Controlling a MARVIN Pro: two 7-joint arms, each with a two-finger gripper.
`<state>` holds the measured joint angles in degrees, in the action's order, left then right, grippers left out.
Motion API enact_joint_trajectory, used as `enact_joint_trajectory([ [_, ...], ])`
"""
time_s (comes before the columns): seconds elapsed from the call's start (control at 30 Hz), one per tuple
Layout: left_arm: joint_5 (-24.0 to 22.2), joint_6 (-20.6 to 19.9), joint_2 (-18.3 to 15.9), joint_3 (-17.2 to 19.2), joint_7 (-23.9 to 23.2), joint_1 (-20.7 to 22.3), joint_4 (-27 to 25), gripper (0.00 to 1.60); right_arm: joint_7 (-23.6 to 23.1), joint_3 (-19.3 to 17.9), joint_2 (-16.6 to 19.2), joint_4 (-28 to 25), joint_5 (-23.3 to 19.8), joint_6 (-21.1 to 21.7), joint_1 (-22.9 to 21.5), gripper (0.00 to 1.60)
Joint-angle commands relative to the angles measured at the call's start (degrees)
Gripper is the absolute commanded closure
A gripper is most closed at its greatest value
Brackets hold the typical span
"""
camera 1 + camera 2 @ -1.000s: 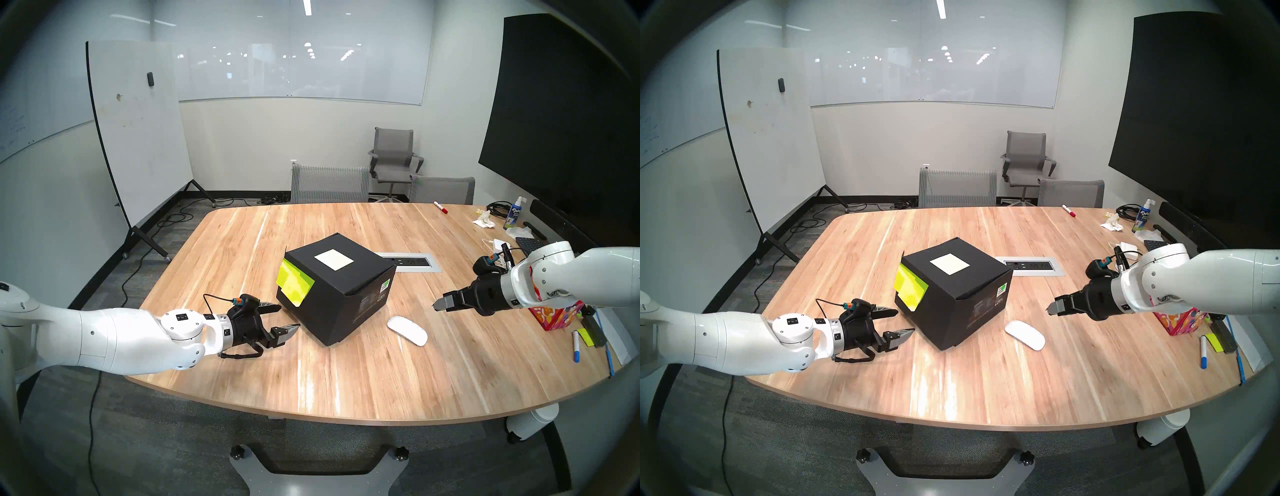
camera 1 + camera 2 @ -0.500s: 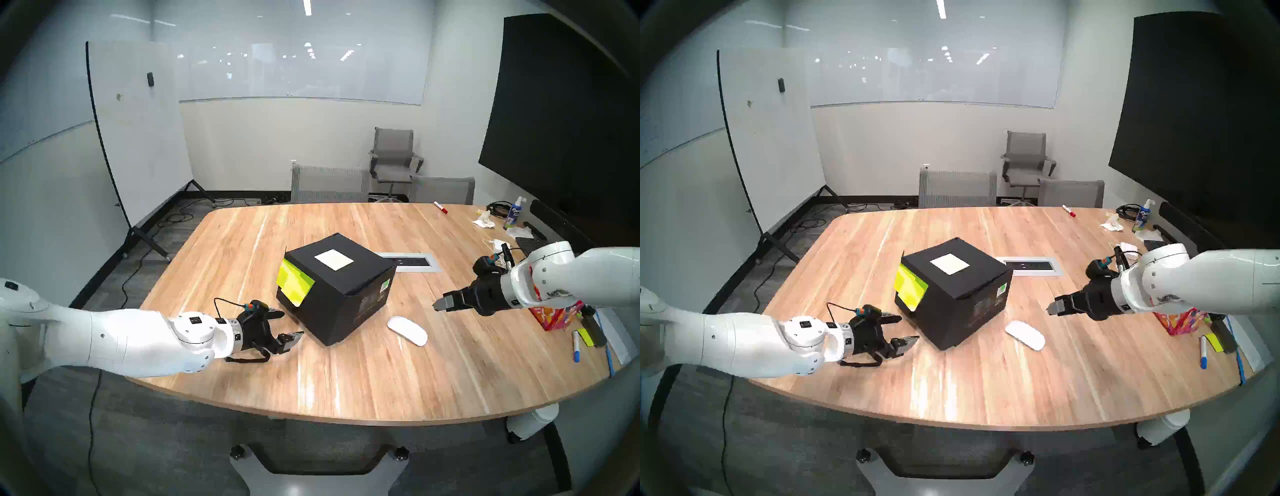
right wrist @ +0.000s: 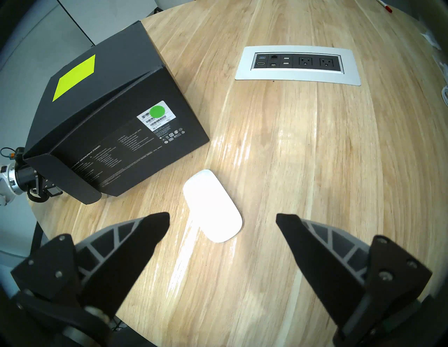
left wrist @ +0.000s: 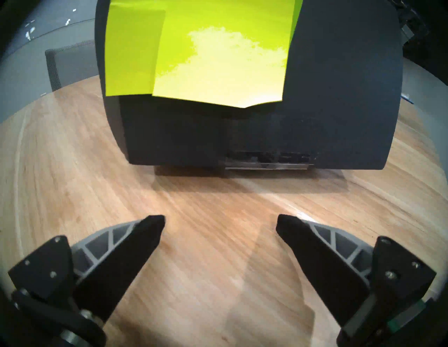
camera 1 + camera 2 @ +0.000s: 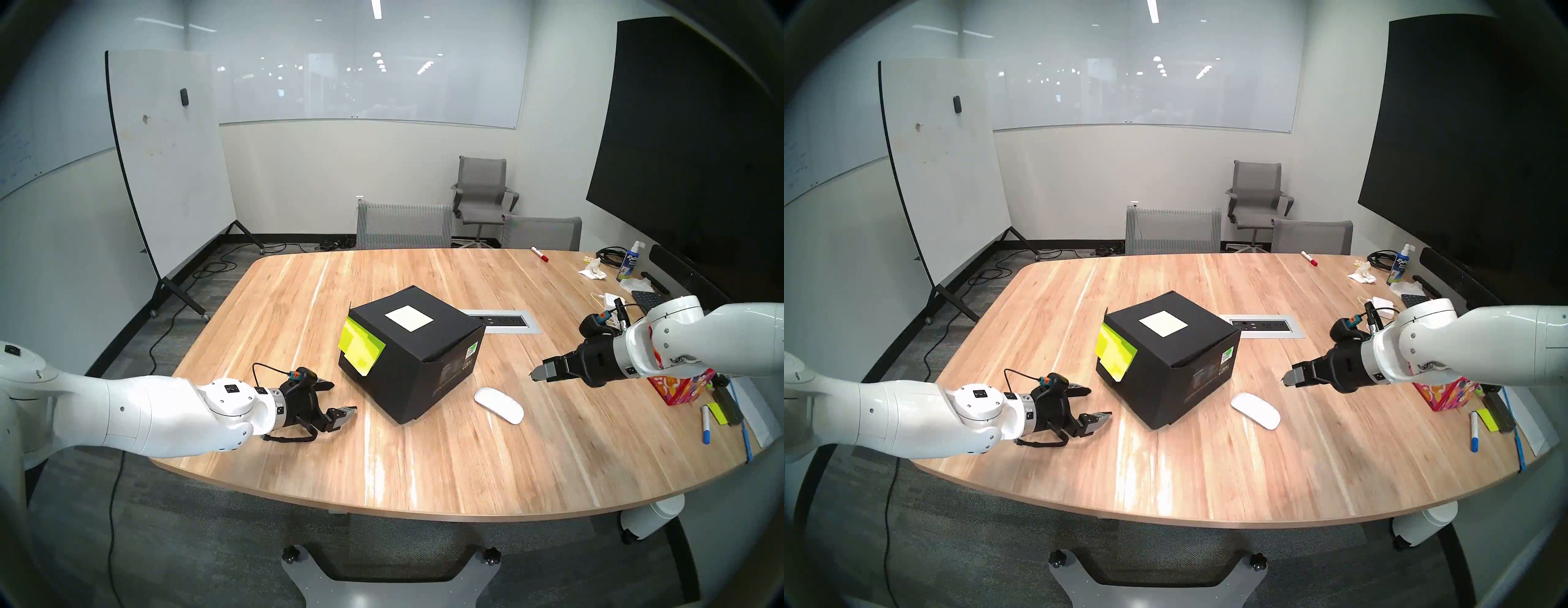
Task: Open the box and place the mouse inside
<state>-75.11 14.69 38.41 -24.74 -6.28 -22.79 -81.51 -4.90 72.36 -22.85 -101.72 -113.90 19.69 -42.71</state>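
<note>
The black box (image 5: pixel 424 352) stands shut in the middle of the wooden table (image 5: pixel 424 467), with a yellow-green sticky note on its lid and yellow-green sticky notes (image 5: pixel 360 348) hanging over its left face. The white mouse (image 5: pixel 498 405) lies flat on the table just right of the box. My left gripper (image 5: pixel 343 398) is open and empty, low over the table, a short gap from the box's left face (image 4: pixel 315 97). My right gripper (image 5: pixel 535 373) hovers above and to the right of the mouse (image 3: pixel 212 206), open and empty.
A silver outlet panel (image 5: pixel 505 320) is set into the table behind the box. A red floral tissue box (image 5: pixel 683 388), markers, a spray bottle (image 5: pixel 630 263) and a white adapter (image 5: pixel 611 299) crowd the right edge. Chairs stand at the far side.
My left gripper edged toward the box, then drew back a little to the left and stays open. The right arm, the box and the mouse have not moved.
</note>
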Motion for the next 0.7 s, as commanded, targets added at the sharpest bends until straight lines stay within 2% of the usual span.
enact_joint_trajectory([
  [0.0,0.0,1.2,1.9,0.9,2.0,-0.3,-0.9,0.00,0.1,-0.4,-0.1,-0.1,0.1,0.0,-0.8,0.00],
  [0.27,-0.2,1.6,3.3,1.0,4.6,-0.8,-1.2,0.00,0.1,-0.4,-0.1,-0.1,0.1,0.0,-0.8,0.00],
  [0.67,-2.3,1.8,3.7,1.1,3.6,-1.3,-1.0,0.00,0.1,-0.4,-0.1,-0.1,0.1,0.0,-0.8,0.00],
])
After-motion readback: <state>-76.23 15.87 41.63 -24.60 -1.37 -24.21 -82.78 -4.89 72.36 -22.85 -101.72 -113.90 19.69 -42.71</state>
